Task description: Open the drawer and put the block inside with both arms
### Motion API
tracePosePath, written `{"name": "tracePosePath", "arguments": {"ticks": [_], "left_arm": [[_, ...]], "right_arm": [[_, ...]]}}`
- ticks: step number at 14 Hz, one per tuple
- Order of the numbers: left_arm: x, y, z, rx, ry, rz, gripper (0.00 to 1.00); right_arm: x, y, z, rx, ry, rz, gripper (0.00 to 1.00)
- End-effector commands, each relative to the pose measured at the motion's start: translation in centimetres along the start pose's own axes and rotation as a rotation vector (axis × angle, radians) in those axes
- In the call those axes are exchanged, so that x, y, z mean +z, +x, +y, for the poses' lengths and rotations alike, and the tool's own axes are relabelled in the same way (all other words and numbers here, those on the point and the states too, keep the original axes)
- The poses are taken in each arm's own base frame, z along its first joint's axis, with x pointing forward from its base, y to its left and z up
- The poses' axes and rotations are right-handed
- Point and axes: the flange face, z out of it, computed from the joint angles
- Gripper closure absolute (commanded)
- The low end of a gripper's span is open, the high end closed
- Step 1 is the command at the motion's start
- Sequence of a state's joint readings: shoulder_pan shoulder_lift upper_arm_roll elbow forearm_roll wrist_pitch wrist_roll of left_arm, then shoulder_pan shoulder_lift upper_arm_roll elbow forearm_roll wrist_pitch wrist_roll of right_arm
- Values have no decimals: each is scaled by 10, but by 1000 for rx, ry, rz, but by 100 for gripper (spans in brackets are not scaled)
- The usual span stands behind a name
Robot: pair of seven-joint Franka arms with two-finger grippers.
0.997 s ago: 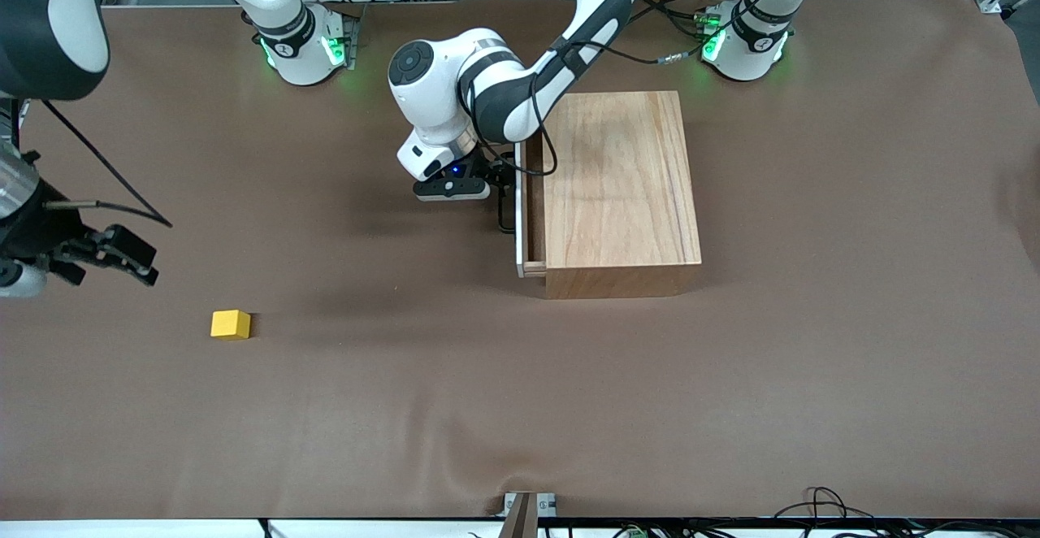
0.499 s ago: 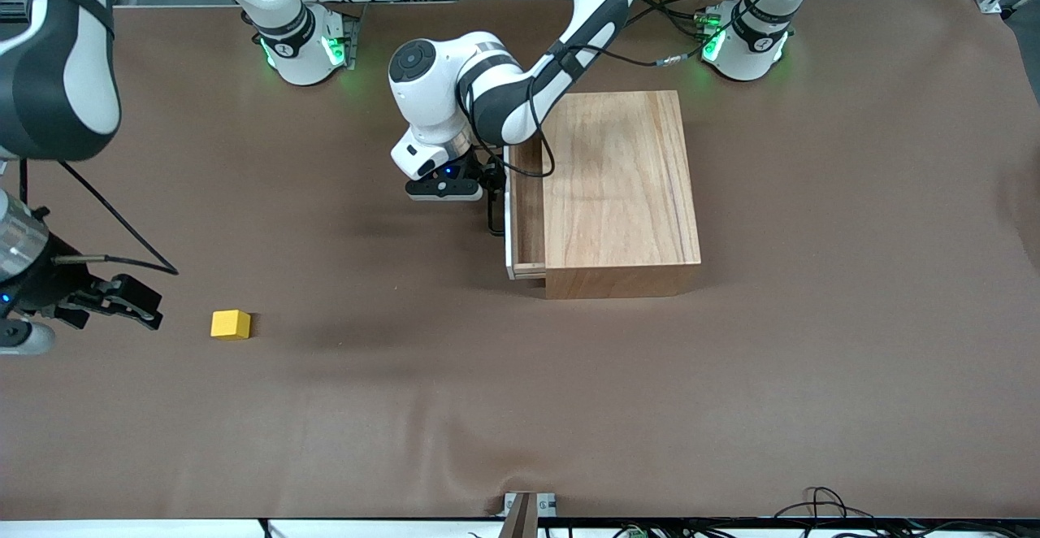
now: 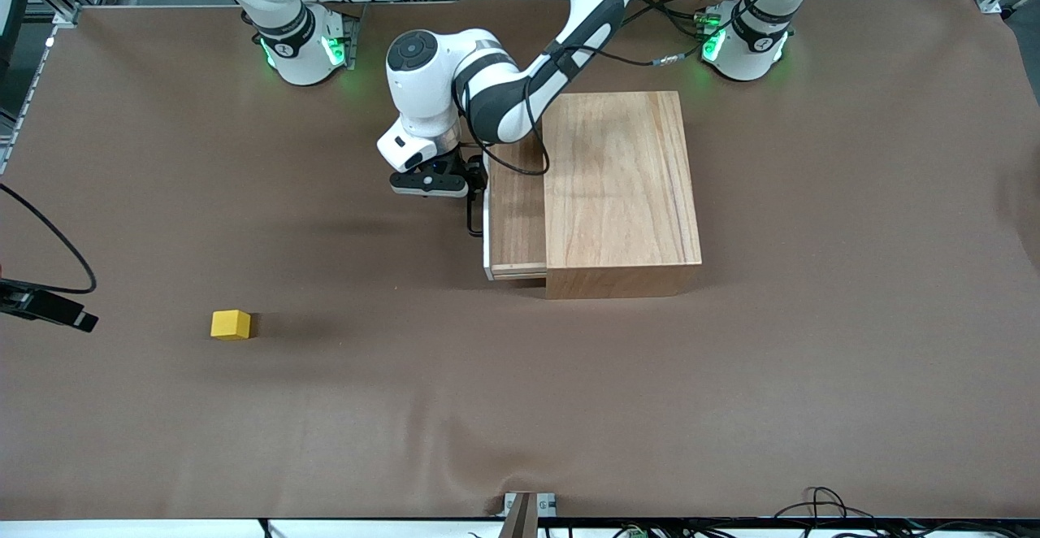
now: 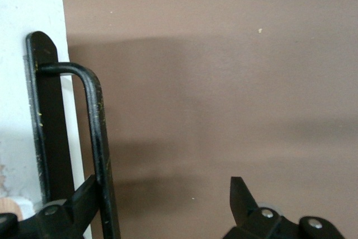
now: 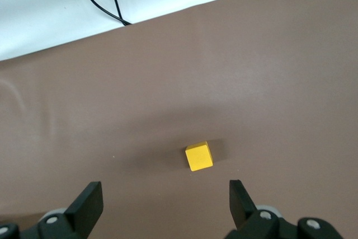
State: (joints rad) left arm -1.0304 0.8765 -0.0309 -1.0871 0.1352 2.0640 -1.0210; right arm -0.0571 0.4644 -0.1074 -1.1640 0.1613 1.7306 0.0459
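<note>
The drawer (image 3: pixel 514 225) stands partly out of the wooden box (image 3: pixel 621 188), the left gripper (image 4: pixel 162 205) spread wide with one finger hooked inside the handle (image 4: pixel 96 138). The right gripper (image 5: pixel 162 205), also wide open, hangs above the block (image 5: pixel 199 156), which lies on the table toward the right arm's end; next it should descend and pinch it

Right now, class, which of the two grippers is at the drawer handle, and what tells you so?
The left gripper: it is open, with one finger hooked inside the black handle of the drawer. The right gripper, also open, hangs over bare table near the block.
</note>
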Motion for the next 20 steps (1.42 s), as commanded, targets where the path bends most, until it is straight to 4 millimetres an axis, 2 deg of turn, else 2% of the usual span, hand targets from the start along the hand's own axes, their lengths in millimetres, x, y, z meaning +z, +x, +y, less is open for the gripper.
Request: {"name": "tracePosePath", "arguments": {"ticks": [1, 4, 7, 10, 14, 16, 19, 20], "left_arm": [[-7, 5, 14, -11, -86, 17, 0], [-14, 10, 15, -18, -115, 33, 0], [-29, 14, 13, -24, -130, 49, 0], [-31, 22, 8, -29, -121, 63, 0], [-33, 24, 4, -35, -110, 68, 0], [-35, 23, 4, -32, -105, 68, 0], [-58, 22, -2, -32, -68, 46, 0], [-82, 29, -9, -43, -68, 51, 0]], "right_arm": [[23, 0, -15, -19, -34, -55, 0], [39, -8, -20, -29, -47, -114, 0], [66, -16, -23, -42, -75, -180, 0], [98, -30, -10, -39, -94, -295, 0], [168, -33, -22, -82, -116, -352, 0], [195, -28, -19, -92, -145, -328, 0], [225, -36, -7, -86, -148, -315, 0], [238, -44, -9, -99, -147, -314, 0]]}}
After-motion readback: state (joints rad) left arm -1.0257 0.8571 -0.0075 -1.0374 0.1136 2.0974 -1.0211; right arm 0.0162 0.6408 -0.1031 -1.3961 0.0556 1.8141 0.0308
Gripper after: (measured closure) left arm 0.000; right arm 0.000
